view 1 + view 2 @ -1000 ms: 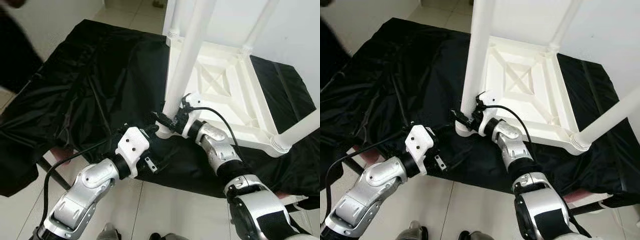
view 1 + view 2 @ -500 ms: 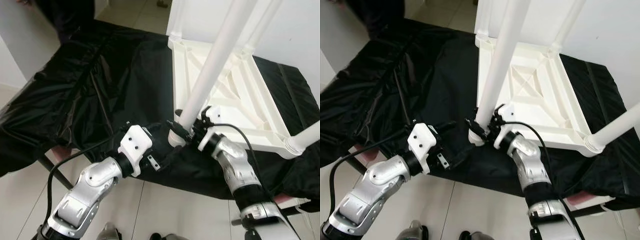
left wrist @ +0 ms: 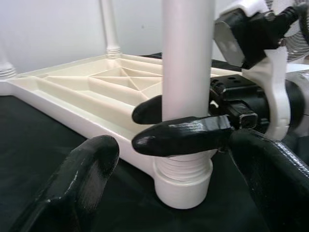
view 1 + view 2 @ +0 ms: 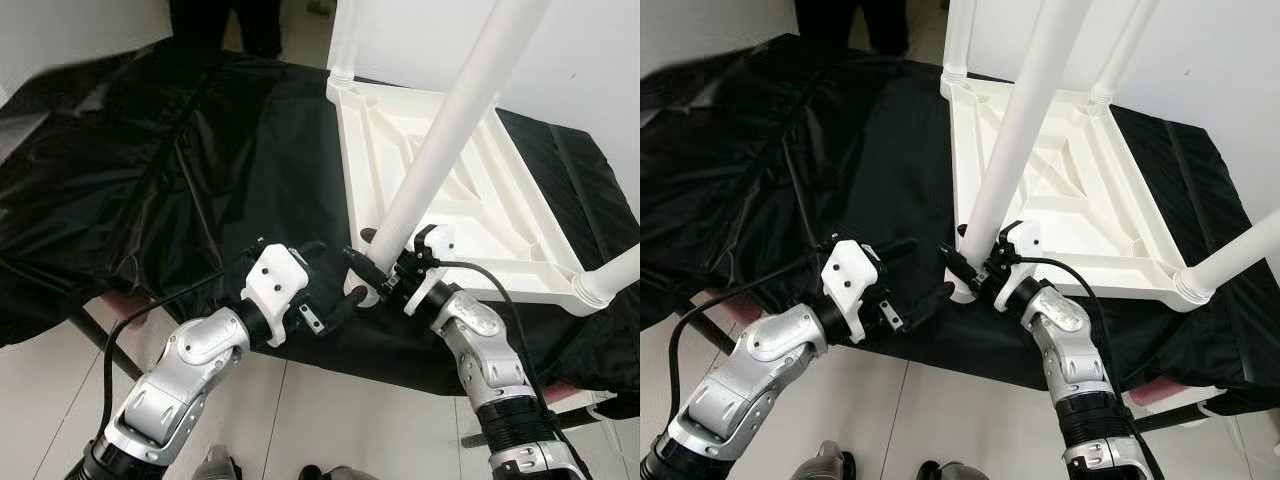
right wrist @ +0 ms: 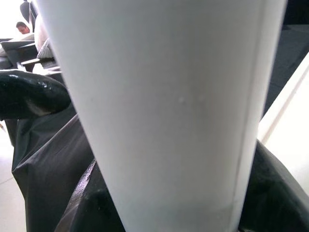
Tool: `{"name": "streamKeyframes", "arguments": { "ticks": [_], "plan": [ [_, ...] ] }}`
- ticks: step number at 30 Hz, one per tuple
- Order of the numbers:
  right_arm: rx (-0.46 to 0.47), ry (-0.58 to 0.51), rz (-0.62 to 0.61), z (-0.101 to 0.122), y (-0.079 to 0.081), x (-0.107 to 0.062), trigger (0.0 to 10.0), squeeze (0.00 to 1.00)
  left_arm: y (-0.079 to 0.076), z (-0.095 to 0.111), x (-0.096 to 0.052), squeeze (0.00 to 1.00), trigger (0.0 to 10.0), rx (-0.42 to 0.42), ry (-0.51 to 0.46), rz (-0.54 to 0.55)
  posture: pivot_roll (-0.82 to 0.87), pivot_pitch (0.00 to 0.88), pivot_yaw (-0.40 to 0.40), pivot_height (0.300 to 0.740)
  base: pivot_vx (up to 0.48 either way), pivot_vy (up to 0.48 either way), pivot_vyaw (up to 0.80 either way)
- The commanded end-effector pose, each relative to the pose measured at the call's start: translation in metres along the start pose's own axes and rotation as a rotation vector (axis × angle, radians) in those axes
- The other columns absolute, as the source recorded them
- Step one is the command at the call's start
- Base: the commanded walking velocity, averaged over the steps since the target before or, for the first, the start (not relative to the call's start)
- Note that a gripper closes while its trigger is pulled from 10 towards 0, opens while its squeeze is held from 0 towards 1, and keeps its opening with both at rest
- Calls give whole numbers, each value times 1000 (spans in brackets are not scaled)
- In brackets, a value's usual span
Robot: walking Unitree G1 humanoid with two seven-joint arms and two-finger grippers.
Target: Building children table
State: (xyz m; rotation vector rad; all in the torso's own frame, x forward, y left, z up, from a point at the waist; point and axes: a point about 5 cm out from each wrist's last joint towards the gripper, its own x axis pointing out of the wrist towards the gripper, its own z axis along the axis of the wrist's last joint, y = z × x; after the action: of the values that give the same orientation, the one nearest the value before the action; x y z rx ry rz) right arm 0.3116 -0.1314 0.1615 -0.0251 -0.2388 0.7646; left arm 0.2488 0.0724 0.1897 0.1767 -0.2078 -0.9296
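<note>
A white children's table point(image 4: 520, 215) lies upside down on a black cloth point(image 4: 150, 170), with its legs pointing up. The near-left leg point(image 4: 440, 150) stands in the corner socket on a threaded collar point(image 3: 183, 176). My right gripper point(image 4: 362, 247) is shut on this leg just above the collar. One of its fingertips point(image 3: 178, 135) crosses the front of the leg. My left gripper point(image 4: 335, 275) is open, close to the same corner and level with the collar. Its two fingers point(image 3: 87, 179) are spread and touch nothing. In the right wrist view the leg point(image 5: 164, 106) is pressed between the right fingers.
Three other legs stand up: far left point(image 4: 345, 40), far right point(image 4: 1130, 40) and near right point(image 4: 610, 280). A person in dark clothes point(image 4: 240, 20) stands at the far edge. The cloth's front edge point(image 4: 330, 365) drops to a tiled floor point(image 4: 330, 420). A white wall rises behind.
The table has shifted. My left gripper has stayed near the leg's base with its fingers spread. The right gripper stays clamped on the leg. The person has walked from the left to the far side.
</note>
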Motion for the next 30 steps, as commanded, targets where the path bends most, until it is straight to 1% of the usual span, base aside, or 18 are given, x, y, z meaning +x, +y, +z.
{"name": "streamKeyframes", "arguments": {
  "ticks": [1,2,3,4,5,6,7,10,13,16,18,20,21,24,25,27,28,30],
  "plan": [
    [-17,-23,-30,9,-8,-2,10000,0,-4,-3,-1,0,10000,1,4,-49,127,131,-124,740,0,0,0],
    [-17,-23,-30,9,-8,-2,10000,0,-4,-3,-1,0,10000,1,4,-49,127,131,-124,740,0,0,0],
    [-19,-17,-27,9,-9,-3,3294,0,-5,-3,-2,0,10000,-3,6,-52,133,130,-125,740,0,0,0],
    [-19,-17,-27,9,-9,-3,3294,0,-5,-3,-2,0,10000,-3,6,-52,133,130,-125,740,0,0,0],
    [-20,-10,-23,9,-11,-4,902,0,-7,-4,-4,0,10000,-14,12,-59,134,128,-125,740,0,0,0],
    [-18,-2,-20,8,-12,-5,0,0,-10,-6,-7,0,10000,-28,21,-75,138,124,-127,740,0,0,0],
    [-18,-2,-20,8,-12,-5,0,0,-10,-6,-7,0,10000,-28,21,-75,138,124,-127,740,0,0,0],
    [5,15,-50,4,-13,-7,0,0,-15,-18,-15,0,10000,-51,90,-90,146,118,-136,740,0,0,0],
    [24,15,-80,3,-11,-7,0,0,-16,-23,-18,0,10000,-51,109,-77,148,114,-139,740,0,0,0],
    [16,34,-155,-1,-5,-7,0,0,-18,-25,-19,0,10000,-57,117,-64,152,106,-140,740,0,0,0],
    [8,38,-175,-2,-3,-6,0,0,-19,-26,-19,0,10000,-58,117,-63,154,104,-140,740,0,0,0],
    [3,56,-235,-6,2,-6,0,0,-20,-25,-18,0,10000,-55,113,-61,154,104,-140,740,0,0,0],
    [3,56,-235,-6,2,-6,0,0,-20,-25,-18,0,10000,-55,113,-61,154,104,-140,740,0,0,0],
    [12,88,-389,-12,10,-6,0,0,-19,-23,-18,0,10000,-46,111,-61,158,97,-140,740,0,0,0],
    [12,88,-389,-12,10,-6,0,0,-19,-23,-18,0,10000,-46,111,-61,158,97,-140,740,0,0,0],
    [14,110,-465,-14,14,-7,0,0,-18,-23,-18,0,10000,-43,111,-60,157,94,-140,740,0,0,0],
    [14,110,-465,-14,14,-7,0,0,-18,-23,-18,0,10000,-43,111,-60,157,94,-140,740,0,0,0],
    [0,137,-559,-17,17,-8,0,0,-17,-23,-18,0,10000,-40,112,-61,153,91,-139,740,0,0,0]
  ]
}}
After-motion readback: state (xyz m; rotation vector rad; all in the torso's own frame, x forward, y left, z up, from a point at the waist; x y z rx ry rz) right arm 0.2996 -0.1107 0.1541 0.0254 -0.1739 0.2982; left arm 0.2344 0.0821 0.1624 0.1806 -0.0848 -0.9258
